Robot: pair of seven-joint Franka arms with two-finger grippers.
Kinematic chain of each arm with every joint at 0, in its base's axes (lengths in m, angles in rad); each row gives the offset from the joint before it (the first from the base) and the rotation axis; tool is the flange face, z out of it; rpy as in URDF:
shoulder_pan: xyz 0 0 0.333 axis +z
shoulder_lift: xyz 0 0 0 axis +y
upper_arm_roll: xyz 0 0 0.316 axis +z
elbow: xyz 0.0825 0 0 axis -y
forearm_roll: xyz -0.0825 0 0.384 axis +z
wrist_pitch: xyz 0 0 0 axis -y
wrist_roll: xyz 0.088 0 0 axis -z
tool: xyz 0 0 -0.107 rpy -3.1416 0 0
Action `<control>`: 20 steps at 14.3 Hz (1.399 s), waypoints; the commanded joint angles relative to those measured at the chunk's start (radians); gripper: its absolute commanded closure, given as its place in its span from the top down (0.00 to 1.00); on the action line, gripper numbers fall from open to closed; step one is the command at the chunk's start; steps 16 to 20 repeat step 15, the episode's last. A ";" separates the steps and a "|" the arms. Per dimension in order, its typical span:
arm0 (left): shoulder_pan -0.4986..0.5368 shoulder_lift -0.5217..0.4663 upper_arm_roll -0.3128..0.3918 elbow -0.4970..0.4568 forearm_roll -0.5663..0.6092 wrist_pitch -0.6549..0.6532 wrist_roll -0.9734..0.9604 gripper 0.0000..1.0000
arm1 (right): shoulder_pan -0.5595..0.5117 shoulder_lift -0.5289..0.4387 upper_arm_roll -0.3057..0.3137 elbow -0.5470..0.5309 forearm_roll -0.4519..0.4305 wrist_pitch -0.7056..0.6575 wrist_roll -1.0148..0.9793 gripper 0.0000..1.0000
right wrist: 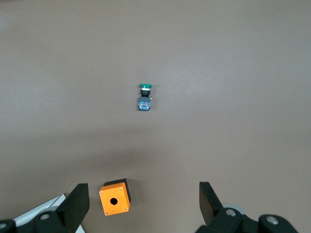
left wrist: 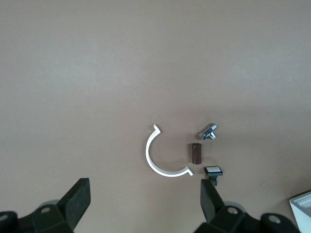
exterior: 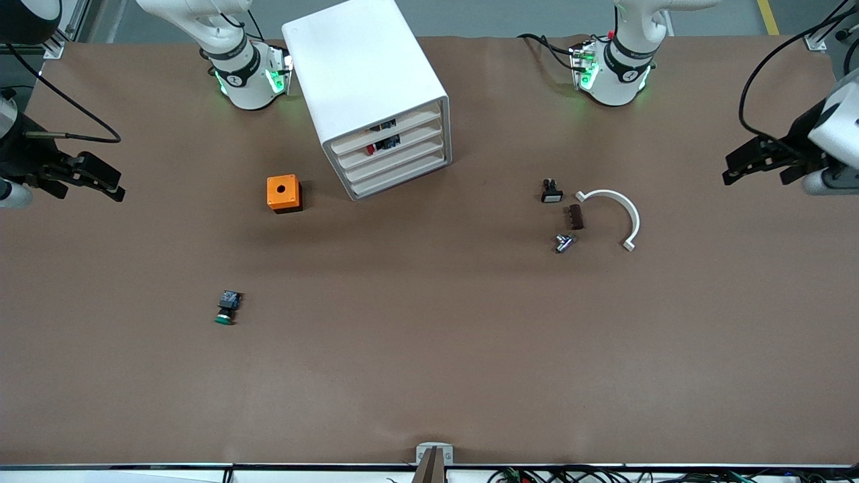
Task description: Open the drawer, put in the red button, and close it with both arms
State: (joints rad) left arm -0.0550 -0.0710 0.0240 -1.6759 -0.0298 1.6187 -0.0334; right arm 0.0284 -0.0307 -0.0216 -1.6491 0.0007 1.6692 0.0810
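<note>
Green button (exterior: 227, 310): nearest the front camera, lying on the brown table (exterior: 429, 362) toward the right arm's end
Orange box (exterior: 284, 193): one round hole on top, just beside the cabinet
Cabinet (exterior: 370, 87): white, four drawers, all pushed in
Drawer (exterior: 392, 149): second from the top, shut
Red button (exterior: 370, 151): inside that drawer, red cap glimpsed through the front
Small parts: white-capped switch (exterior: 551, 191), brown block (exterior: 575, 217), metal fitting (exterior: 562, 243), white curved bracket (exterior: 616, 213), grouped toward the left arm's end
Left gripper (exterior: 758, 161): fingers apart, empty, moving over its table end
Right gripper (exterior: 90, 178): fingers apart, empty, waiting over its table end
</note>
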 commanded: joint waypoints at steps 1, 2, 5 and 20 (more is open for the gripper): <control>-0.008 -0.004 0.005 0.050 0.022 -0.078 0.004 1.00 | -0.025 -0.017 0.016 -0.009 0.019 -0.002 -0.020 1.00; -0.008 -0.004 0.005 0.059 0.021 -0.095 0.000 1.00 | -0.025 -0.017 0.016 -0.009 0.019 -0.002 -0.020 1.00; -0.011 -0.003 0.001 0.065 0.019 -0.128 -0.002 1.00 | -0.033 -0.015 0.016 -0.009 0.021 -0.002 -0.038 1.00; -0.009 0.005 0.001 0.067 0.017 -0.171 0.017 1.00 | -0.035 -0.018 0.020 -0.011 0.021 -0.002 -0.015 1.00</control>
